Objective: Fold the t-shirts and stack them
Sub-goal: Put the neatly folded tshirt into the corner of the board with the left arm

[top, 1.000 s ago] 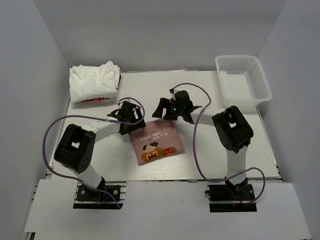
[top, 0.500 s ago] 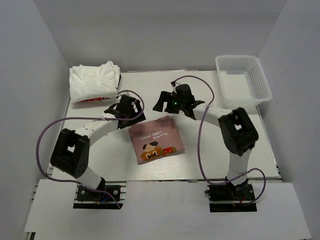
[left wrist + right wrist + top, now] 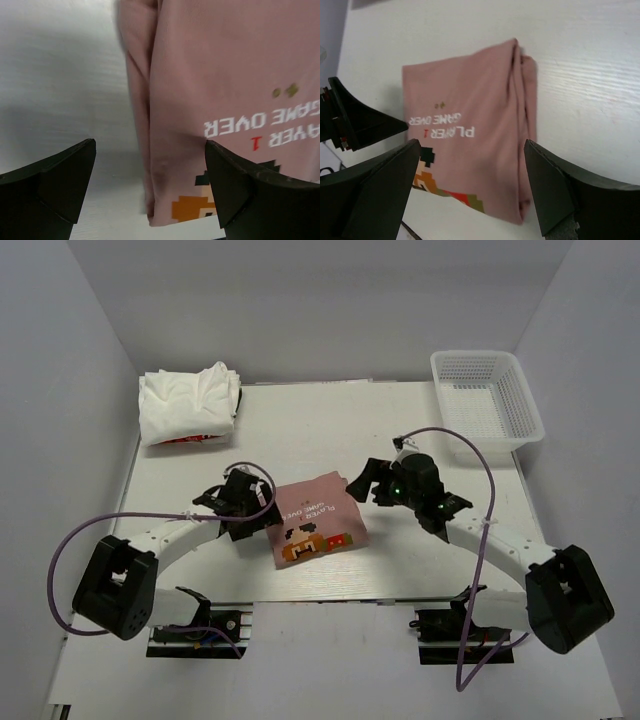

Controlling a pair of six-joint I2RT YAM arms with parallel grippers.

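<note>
Lying folded near the front edge of the bench (image 3: 300, 430), the pink t-shirt (image 3: 315, 523) sits between the left jaws and right jaws, both spread wide and empty; white t-shirts (image 3: 188, 405) fill the far-left corner.

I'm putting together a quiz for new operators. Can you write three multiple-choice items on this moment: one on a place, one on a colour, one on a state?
1. Where is the basket?
A. far right corner of the table
B. near left corner
C. mid-table

2. What colour is the folded shirt with the pixel print?
A. blue
B. pink
C. green

3. The left gripper is:
A. shut on cloth
B. shut, empty
C. open

Answers:
1. A, the top view shows it at the table's far right corner.
2. B, all three views show it dusty pink.
3. C, its jaws stand wide apart over the shirt's edge.
</note>
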